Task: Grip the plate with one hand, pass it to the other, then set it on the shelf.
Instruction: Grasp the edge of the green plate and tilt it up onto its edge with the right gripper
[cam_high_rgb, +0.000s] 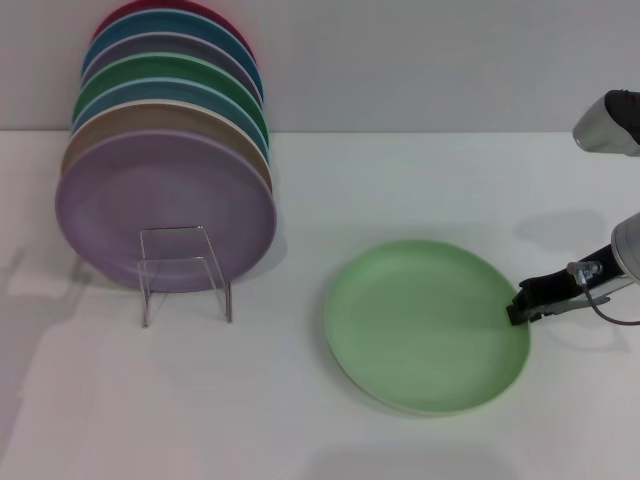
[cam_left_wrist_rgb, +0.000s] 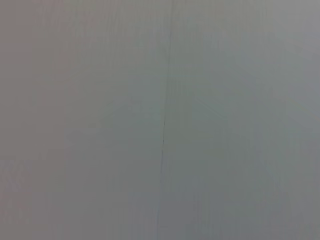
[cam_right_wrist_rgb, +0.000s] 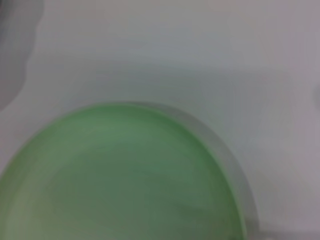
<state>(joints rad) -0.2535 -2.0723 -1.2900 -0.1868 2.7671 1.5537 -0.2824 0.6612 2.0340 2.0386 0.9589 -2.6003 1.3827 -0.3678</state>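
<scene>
The right gripper (cam_high_rgb: 522, 305) sits at the right-hand rim of the light mint-green plate (cam_high_rgb: 425, 325), its dark fingertips low at the table and touching or just meeting the plate's edge; whether the fingers are spread around the rim or already pinched on it cannot be told from the head view, and the right wrist view shows none of them, only the plate (cam_right_wrist_rgb: 125, 180) filling the near field over pale table. The plate lies flat on the white table (cam_high_rgb: 300, 420), right of centre and well apart from the shelf (cam_high_rgb: 185, 275), the small metal wire rack at the left, whose bent front piece stands before a row of upright plates with a lilac plate (cam_high_rgb: 165, 215) foremost. By that lie of things the task looks barely begun: the first grip is either being sought or only just made, and the lift, the pass to the other hand and the placing on the rack all appear still to do. The right arm reaches in from the right edge, forearm sloping down toward the plate, with a grey link higher up at the top right. The left gripper is out of sight; its wrist view shows only a plain grey surface.
</scene>
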